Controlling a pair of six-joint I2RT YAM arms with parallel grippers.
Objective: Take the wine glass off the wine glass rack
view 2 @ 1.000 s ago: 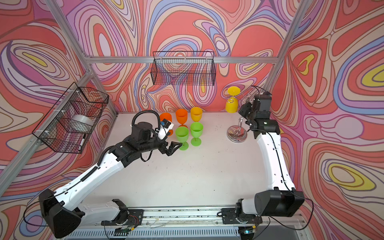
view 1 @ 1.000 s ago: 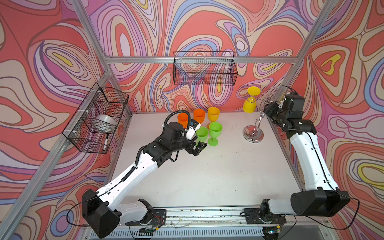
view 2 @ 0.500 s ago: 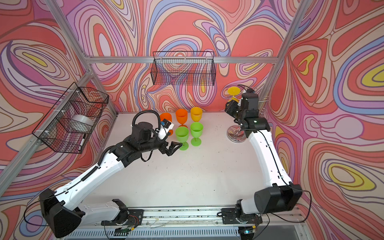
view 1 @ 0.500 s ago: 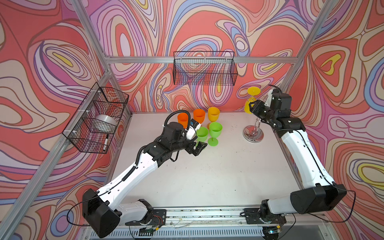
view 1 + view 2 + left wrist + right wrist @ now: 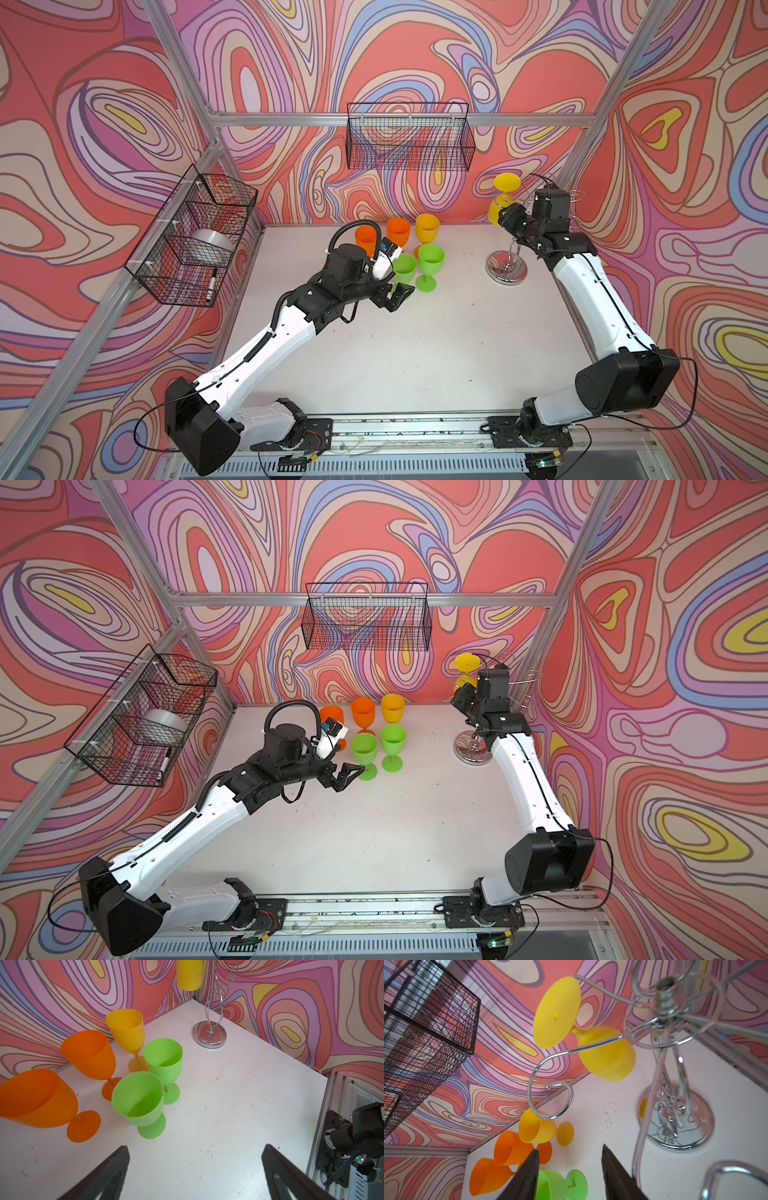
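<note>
1. The wine glass hangs upside down from the wine glass rack, which stands at the far right corner of the bench. Its disc foot is uppermost, caught on a looped wire arm, and its bowl mouth points down, well clear of the bench
2. The right end effector is much the nearer of the two. In both top views it sits just beside the bowl at about bowl height. In the right wrist view the glass lies ahead of the fingers, not between them
3. Its jaws stand partly apart with only open space between them, so it grasps nothing
4. The glass's long axis runs roughly vertical, foot above bowl. I judge the coming move needs a sideways close on the bowl or stem, then a slide outward along the wire arm to free the foot
5. The left end effector is released wide and empty, high over the bench just beside a green glass and well apart from the rack
6. The wine glass looks like opaque matte yellow plastic, with a smooth tapering bowl, a thin stem and a flat round foot
7. The rack is thin shiny chrome wire with a twisted stem and a mirrored round base. It probably tips or drags easily if the foot snags
</note>
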